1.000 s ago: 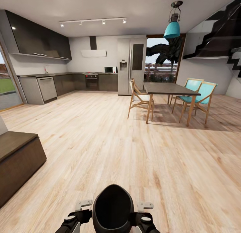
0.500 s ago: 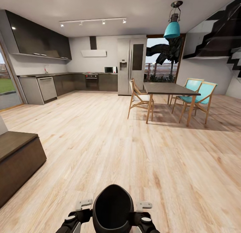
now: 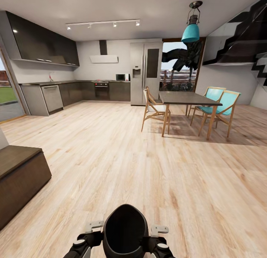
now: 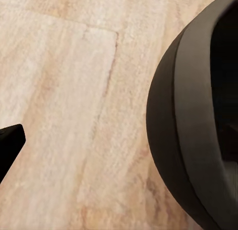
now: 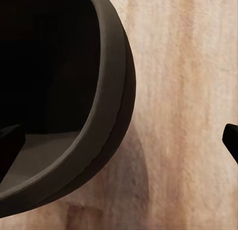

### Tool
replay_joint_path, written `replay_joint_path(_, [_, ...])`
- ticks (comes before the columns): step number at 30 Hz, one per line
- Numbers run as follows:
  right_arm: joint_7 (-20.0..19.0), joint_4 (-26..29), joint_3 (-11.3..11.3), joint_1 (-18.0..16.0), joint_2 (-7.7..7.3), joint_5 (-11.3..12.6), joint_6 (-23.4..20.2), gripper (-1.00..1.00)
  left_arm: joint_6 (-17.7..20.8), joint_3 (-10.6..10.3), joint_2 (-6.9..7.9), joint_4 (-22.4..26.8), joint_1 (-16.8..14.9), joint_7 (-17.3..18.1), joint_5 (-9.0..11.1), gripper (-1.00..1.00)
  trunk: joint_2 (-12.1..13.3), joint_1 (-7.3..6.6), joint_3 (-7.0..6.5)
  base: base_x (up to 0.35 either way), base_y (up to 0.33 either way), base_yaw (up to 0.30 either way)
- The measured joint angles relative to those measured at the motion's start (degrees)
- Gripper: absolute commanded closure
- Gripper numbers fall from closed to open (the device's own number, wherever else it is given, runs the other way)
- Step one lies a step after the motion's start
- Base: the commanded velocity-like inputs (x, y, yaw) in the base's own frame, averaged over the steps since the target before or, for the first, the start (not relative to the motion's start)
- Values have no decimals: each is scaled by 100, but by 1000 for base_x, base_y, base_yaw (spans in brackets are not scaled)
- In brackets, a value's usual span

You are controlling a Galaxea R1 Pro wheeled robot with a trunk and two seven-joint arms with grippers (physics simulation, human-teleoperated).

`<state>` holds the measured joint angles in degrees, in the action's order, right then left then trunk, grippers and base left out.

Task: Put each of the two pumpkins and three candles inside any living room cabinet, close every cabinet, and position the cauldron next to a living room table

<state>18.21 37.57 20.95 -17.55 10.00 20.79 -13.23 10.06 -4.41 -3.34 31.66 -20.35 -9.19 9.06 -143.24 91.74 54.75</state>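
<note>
The black cauldron (image 3: 125,232) sits low in front of me, between my two arms. Its thick rim curves through the left wrist view (image 4: 193,130) and the right wrist view (image 5: 106,106). My left gripper (image 3: 94,227) is at the cauldron's left side and open, one dark fingertip (image 4: 9,143) well clear of the wall. My right gripper (image 3: 158,230) is open and straddles the right rim, with one fingertip (image 5: 10,140) inside the bowl and the other apart outside it. One end of the dark brown cabinet (image 3: 18,176) stands at the left. Pumpkins, candles and the table are out of view.
Pale plank floor (image 3: 122,157) stretches ahead to a kitchen with a steel fridge (image 3: 145,73). At the right stand a dining table (image 3: 187,99) with wooden and teal chairs (image 3: 217,105), under a teal lamp (image 3: 191,31). A dark staircase (image 3: 244,31) rises at far right.
Both grippers have sunk slightly lower beside the cauldron. The room and the camera have not shifted.
</note>
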Motion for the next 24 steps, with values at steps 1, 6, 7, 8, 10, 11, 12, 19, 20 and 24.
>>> replay_joint_path(1, [0,-1,0,0,0,0,0,-100,0,-4,-1,-2,-1,1,0,-100,0,0,0,0,0,0])
replay_joint_path(6, [0,-8,0,0,0,1,3,-100,1,-10,-11,-4,1,4,9,-100,0,0,0,0,0,0])
replay_joint_path(7, [0,-10,0,0,0,1,12,-100,0,-10,-24,-4,1,4,10,-100,0,0,0,0,0,0])
replay_joint_path(8, [0,-11,0,0,0,1,24,-100,-2,-10,-33,-5,3,4,10,-100,0,0,0,0,0,0])
replay_joint_path(10, [0,-12,0,0,0,1,36,-100,-3,-10,-43,-5,5,4,9,-100,0,0,0,0,0,0])
replay_joint_path(11, [0,-12,0,0,0,1,41,-100,-2,-11,-47,-5,5,4,9,-100,0,0,0,0,0,0])
replay_joint_path(12, [0,-13,0,0,0,2,42,-100,-3,-10,-48,-5,6,4,10,-100,-1,3,21,0,0,0])
replay_joint_path(19, [0,-14,0,0,0,1,45,-100,-2,-11,-50,-5,5,4,10,-100,-7,13,111,0,0,0])
replay_joint_path(20, [0,-13,0,0,0,1,45,-100,-3,-11,-50,-5,5,4,10,-100,-7,13,111,0,0,0])
replay_joint_path(24, [0,-14,0,0,0,1,45,-100,-3,-53,-68,-5,6,40,9,-100,-7,13,111,0,0,0])
